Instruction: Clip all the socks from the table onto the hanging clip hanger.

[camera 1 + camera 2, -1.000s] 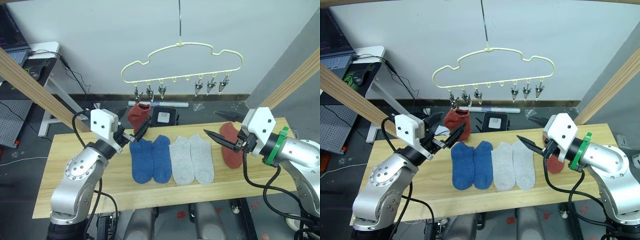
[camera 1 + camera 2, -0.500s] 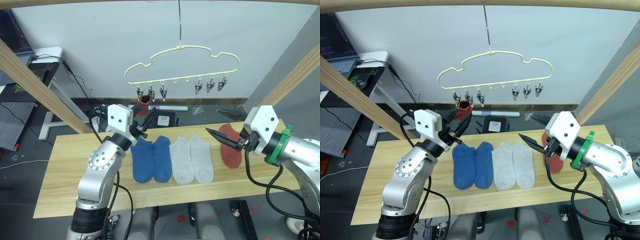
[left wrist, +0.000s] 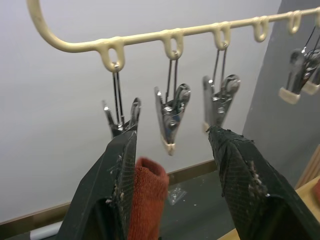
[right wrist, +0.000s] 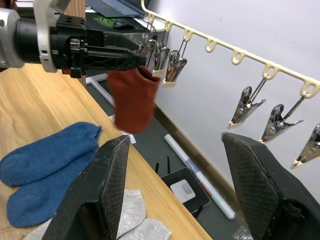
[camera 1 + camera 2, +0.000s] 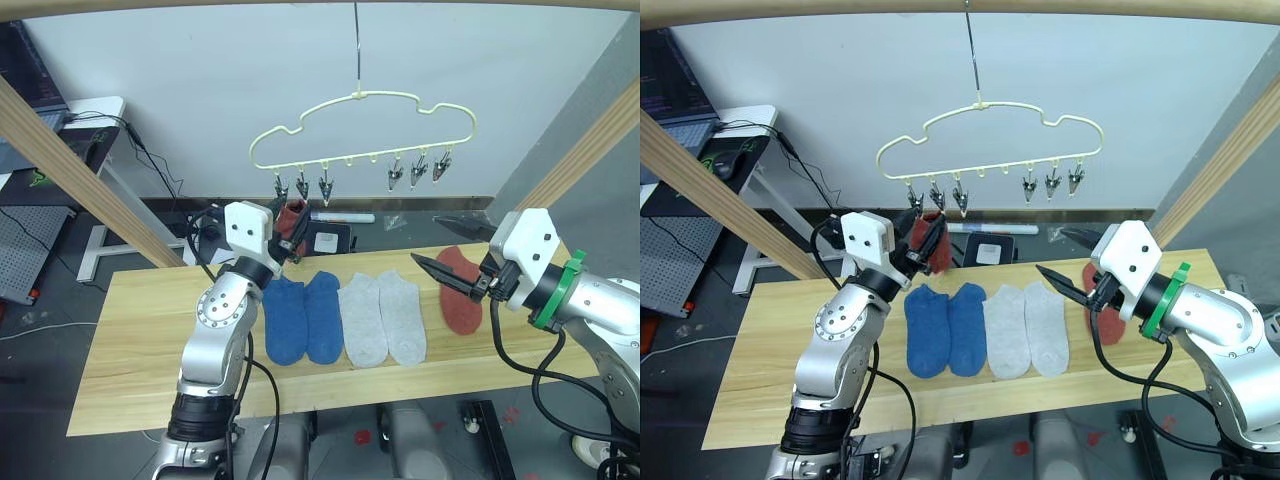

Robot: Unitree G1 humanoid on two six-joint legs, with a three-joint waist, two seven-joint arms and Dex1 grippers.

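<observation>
The pale yellow clip hanger (image 5: 360, 100) hangs above the table (image 5: 140, 340). My left gripper (image 3: 171, 136) is raised to its leftmost clips (image 3: 122, 117), fingers apart. A rust red sock (image 3: 147, 200) hangs just below those clips, against the inner side of one finger. That finger hides what holds the sock. On the table lie two blue socks (image 5: 285, 320), two grey socks (image 5: 362, 320) and a second red sock (image 5: 462, 295). My right gripper (image 5: 424, 241) hovers open over the table beside that red sock, holding nothing.
Slanted wooden poles rise at the left (image 5: 80, 160) and right (image 5: 590, 140) of the table. A desk with cables (image 5: 80, 110) stands at the back left. A black box (image 5: 325, 238) and a white tube (image 5: 345, 216) lie on the floor behind the table.
My left gripper has shifted a little sideways near the leftmost clips, and the red sock is still at its fingers. The camera has shifted. The right arm has barely moved.
</observation>
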